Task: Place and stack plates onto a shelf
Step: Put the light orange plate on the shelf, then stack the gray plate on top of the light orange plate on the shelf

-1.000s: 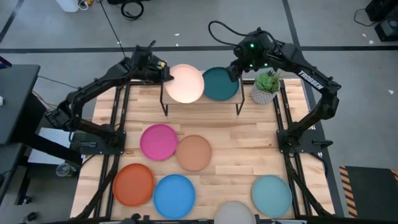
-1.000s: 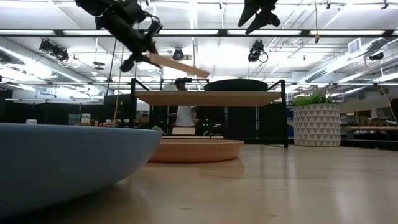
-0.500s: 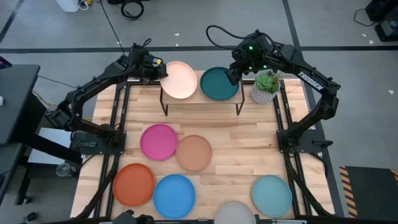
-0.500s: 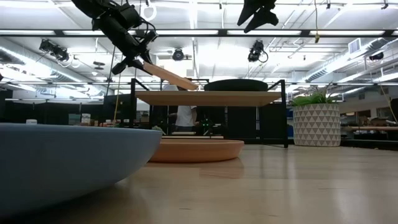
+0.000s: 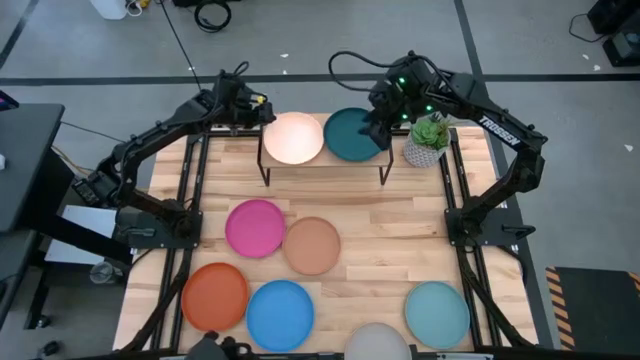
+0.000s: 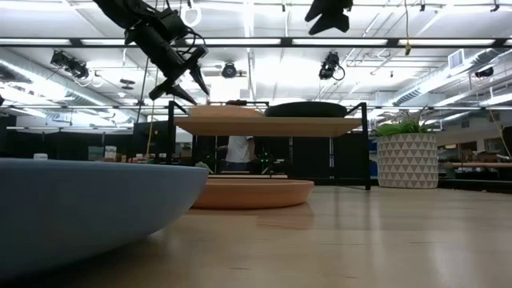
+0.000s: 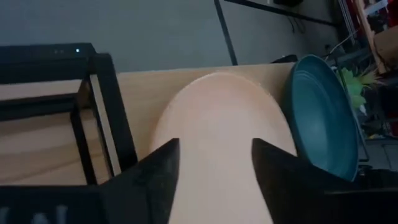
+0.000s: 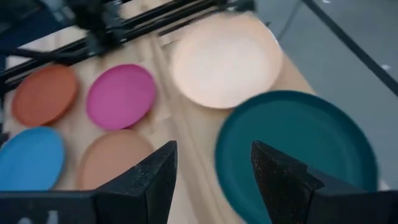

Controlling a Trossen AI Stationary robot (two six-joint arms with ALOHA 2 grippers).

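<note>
The shelf stands at the table's far middle. A cream plate lies flat on its left half and a dark teal plate on its right half; the low view shows the cream plate and the teal plate resting on the wooden top. My left gripper hangs open just above the cream plate's left rim, a finger on either side of it, touching nothing. My right gripper hovers open high above the teal plate.
On the table nearer the front lie a pink, tan, orange, blue, pale grey and light teal plate. A potted plant stands right of the shelf. A person shows beyond the table.
My left gripper has lowered the tilted cream plate onto the shelf's left half, then opened and let go. The plate, which sloped down from the fingers with its far rim on the shelf, now lies flat beside the teal plate.
</note>
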